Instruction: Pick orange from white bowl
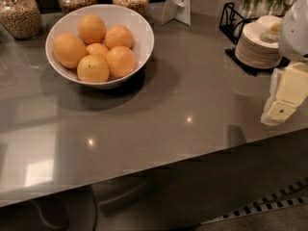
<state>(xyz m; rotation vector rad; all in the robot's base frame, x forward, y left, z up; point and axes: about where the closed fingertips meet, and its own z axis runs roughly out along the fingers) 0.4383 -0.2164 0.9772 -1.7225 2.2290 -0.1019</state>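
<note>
Nearest, a black-and-white striped strip (269,205) crosses the dark floor below the front edge of the glossy grey bench (192,109). My hand (280,109) hangs at the right edge, over the bench's front corner and well apart from the fruit; I cannot tell whether it is released or clenched. Farther back on the left, the white bowl (142,30) holds six oranges. The orange (70,49), the largest, lies against the bowl's left wall. A stack of plates (257,47) in a black rack (231,18) sits behind my hand. Grain jars (19,13) and a white folded card (178,4) line the far edge.
</note>
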